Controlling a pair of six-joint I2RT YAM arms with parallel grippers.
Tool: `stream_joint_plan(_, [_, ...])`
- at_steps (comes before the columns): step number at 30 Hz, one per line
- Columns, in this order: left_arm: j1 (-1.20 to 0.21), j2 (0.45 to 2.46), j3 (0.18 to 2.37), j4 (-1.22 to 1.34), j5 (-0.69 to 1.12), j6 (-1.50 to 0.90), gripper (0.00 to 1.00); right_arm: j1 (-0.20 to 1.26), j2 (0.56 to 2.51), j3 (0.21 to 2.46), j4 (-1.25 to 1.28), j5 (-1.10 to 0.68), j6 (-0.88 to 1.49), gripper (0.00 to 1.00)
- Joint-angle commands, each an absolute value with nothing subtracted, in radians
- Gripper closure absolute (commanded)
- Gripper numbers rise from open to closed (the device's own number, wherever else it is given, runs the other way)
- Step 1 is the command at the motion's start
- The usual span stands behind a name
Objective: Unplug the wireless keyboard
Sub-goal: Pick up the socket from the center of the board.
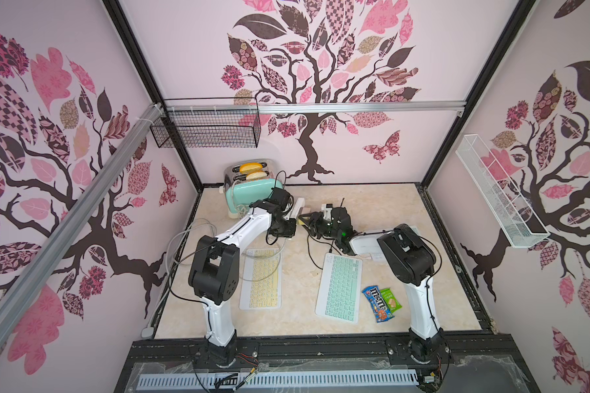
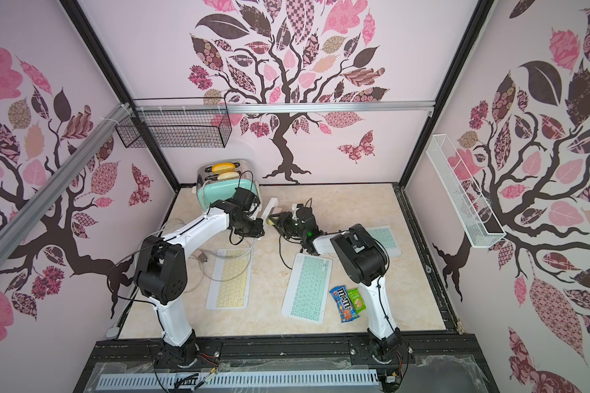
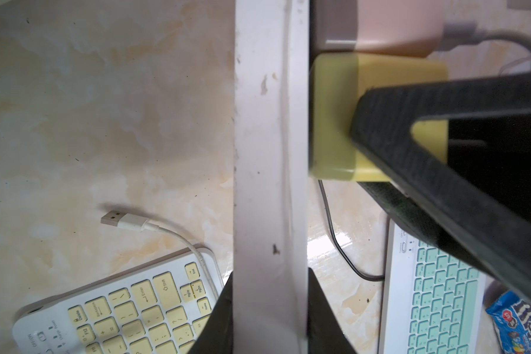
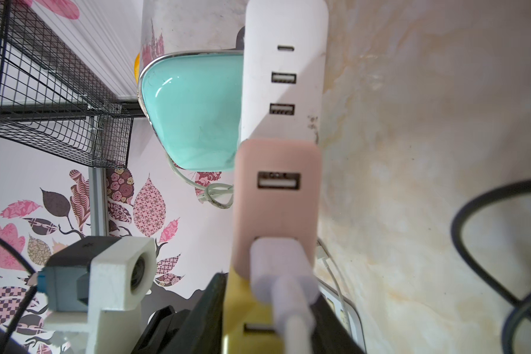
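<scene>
Left wrist view: white power strip (image 3: 270,138), raised off the bench (image 3: 74,107) and clamped across its width by the left fingers (image 3: 218,321), which press on both long edges.

Yellow charger block (image 3: 331,116): plugged into the strip, just beside a pink charger block (image 4: 276,196). The right fingers (image 3: 426,101) are partly open, one on each side of the yellow block. Whether they press on it cannot be told.

White cable plug (image 4: 281,269): seated in the pink block.

Green keyboard (image 1: 339,289): flat at mid-bench. A black cable (image 3: 334,239) meets its far edge and runs up toward the strip, where its upper end is hidden.

Yellow keyboard (image 1: 261,279): flat on the bench beside the left arm. A white cable crosses its far corner, and the cable's USB end (image 3: 117,219) lies loose on the bench.

Third keyboard (image 2: 384,240): mostly hidden by the right arm.

Toaster (image 1: 252,190): back left corner, with bread in its slots.

Candy bag (image 1: 377,303) and green packet (image 1: 390,301): touching each other, just beside the green keyboard.
</scene>
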State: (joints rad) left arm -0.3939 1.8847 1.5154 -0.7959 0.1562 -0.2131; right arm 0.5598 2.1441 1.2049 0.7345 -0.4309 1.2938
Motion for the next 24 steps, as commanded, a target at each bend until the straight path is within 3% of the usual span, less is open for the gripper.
stream_joint_plan(1, [-0.397, 1.851, 1.531, -0.745, 0.214, -0.229, 0.73, 0.565, 2.091, 1.198, 0.758, -0.446, 1.272, 0.91])
stream_joint_plan(6, [-0.365, 1.792, 1.512, -0.707, 0.367, -0.235, 0.49, 0.565, 2.089, 1.198, 0.794, -0.467, 1.279, 1.0])
stream_joint_plan(8, [-0.34, 1.758, 1.485, -0.666, 0.435, -0.258, 0.45, 0.565, 2.081, 1.199, 0.804, -0.476, 1.274, 1.0])
stream_joint_plan(20, [-0.198, 1.723, 1.383, -0.576, 0.652, -0.38, 0.33, 0.562, 2.03, 1.206, 0.802, -0.561, 1.168, 1.0])
stream_joint_plan(24, [-0.18, 1.736, 1.289, -0.426, 0.755, -0.471, 0.31, 0.55, 2.048, 1.22, 0.854, -0.609, 1.204, 1.0])
